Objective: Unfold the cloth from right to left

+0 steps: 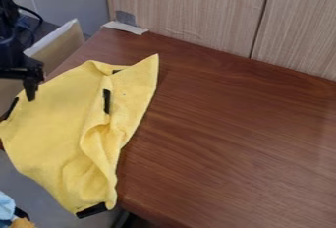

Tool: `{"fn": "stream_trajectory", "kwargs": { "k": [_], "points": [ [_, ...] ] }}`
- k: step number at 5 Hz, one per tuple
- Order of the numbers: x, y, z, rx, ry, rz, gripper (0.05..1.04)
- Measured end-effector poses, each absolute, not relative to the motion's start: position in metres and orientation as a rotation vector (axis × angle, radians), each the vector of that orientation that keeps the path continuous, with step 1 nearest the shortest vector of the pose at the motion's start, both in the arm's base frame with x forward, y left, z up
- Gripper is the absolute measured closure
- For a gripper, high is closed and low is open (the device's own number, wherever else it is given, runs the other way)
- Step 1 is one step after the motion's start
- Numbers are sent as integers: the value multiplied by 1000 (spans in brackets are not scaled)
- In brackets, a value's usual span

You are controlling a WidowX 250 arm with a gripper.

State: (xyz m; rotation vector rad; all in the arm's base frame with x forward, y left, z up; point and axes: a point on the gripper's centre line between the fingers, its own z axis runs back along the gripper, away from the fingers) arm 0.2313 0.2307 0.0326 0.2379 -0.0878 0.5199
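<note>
One yellow cloth (52, 119), four black patches (106, 101), one table (236, 138), one tool (31, 87)

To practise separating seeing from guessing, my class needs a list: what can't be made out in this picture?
In the camera view:
- Tabletop beneath the yellow cloth: hidden by the cloth.
- Inside of the cloth's folds: hidden by its own upper layer.
- Rest of the robot arm: cut off by the left edge.
- Full shape of the light blue item: cut off by the left edge.

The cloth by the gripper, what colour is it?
The cloth is yellow with black patches, seen best in the camera view.
</note>
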Motion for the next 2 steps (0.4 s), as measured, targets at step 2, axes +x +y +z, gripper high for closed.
{"fn": "stream_trajectory", "kwargs": {
  "k": [2],
  "points": [
    [238,210,65,285,-175,492,83]
  ]
}}
